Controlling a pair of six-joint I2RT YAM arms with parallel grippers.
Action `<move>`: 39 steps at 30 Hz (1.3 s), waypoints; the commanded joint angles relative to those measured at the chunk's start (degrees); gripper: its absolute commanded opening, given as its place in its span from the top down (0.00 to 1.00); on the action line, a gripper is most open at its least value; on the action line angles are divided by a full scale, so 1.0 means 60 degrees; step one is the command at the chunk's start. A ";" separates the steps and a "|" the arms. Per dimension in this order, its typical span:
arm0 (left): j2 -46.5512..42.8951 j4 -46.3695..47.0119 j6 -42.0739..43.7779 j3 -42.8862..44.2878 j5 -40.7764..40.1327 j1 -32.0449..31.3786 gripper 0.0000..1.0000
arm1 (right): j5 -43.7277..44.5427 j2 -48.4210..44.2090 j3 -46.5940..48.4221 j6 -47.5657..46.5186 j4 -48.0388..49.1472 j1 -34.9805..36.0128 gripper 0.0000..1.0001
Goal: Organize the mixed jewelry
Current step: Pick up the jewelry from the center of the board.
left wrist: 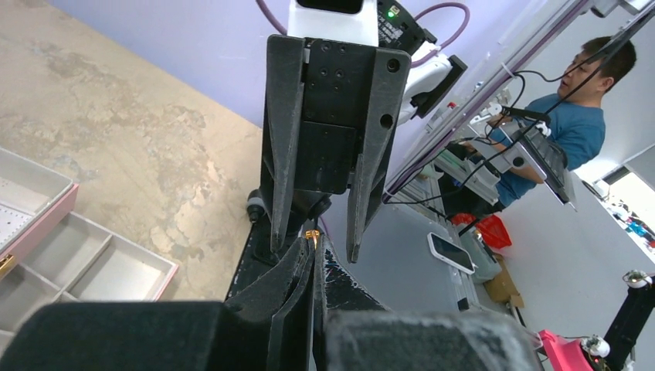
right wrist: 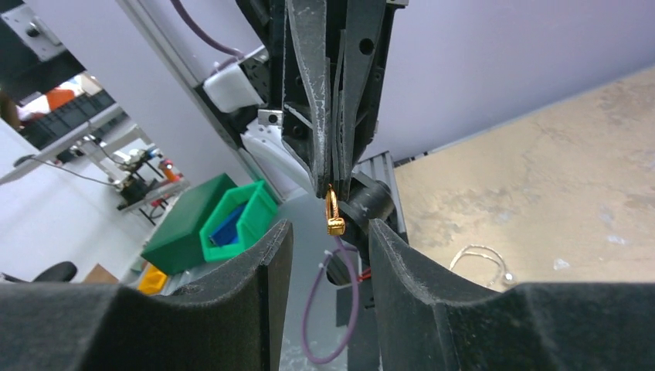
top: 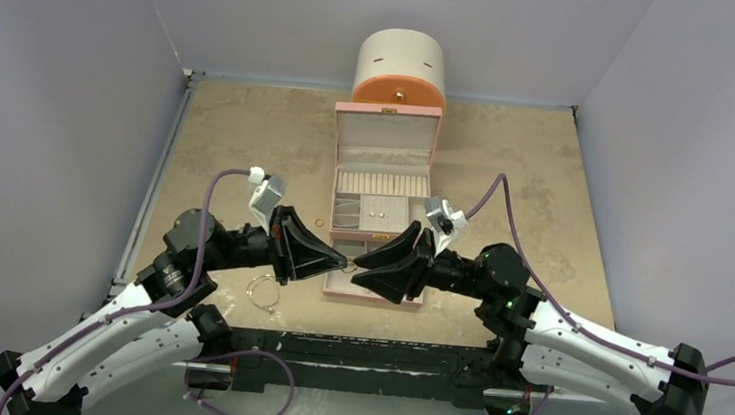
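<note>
The tan table carried everything. At its far edge stood the round cream-and-orange drawer cabinet, and just in front of it the pink jewelry box lay open, its lid up and its lower trays reaching toward the near edge.

My two arms met over the near end of that box, tip to tip. My left gripper had its jaws pressed together, pinching a tiny gold hoop right at the fingertips, so that the hoop hung below them. My right gripper faced it with jaws spread, one finger on each side of the hoop and neither touching it.

The thin wire bangle lay on the table near the near edge, left of the box and beside my left arm. A small coppery ring rested on the table just left of the box. A pair of studs sat in a middle compartment of the box.
</note>
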 commanded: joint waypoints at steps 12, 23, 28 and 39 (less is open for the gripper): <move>-0.0242 0.0634 -0.0186 0.0133 0.0384 -0.0034 1.00 | -0.0095 0.0229 0.0136 0.0952 0.1562 -0.0015 0.62; -0.0255 0.0324 0.0011 0.0221 0.0285 -0.0046 1.00 | -0.0175 0.0431 0.0382 0.0874 0.1518 -0.0014 0.76; -0.0218 0.0237 0.0062 0.0259 0.0282 -0.0046 1.00 | -0.0226 0.0407 0.0426 0.0846 0.1495 -0.0022 0.79; -0.0254 -0.0099 0.0316 0.0267 0.0003 -0.0043 1.00 | -0.0413 0.0234 0.0332 0.0753 0.1655 -0.0015 1.00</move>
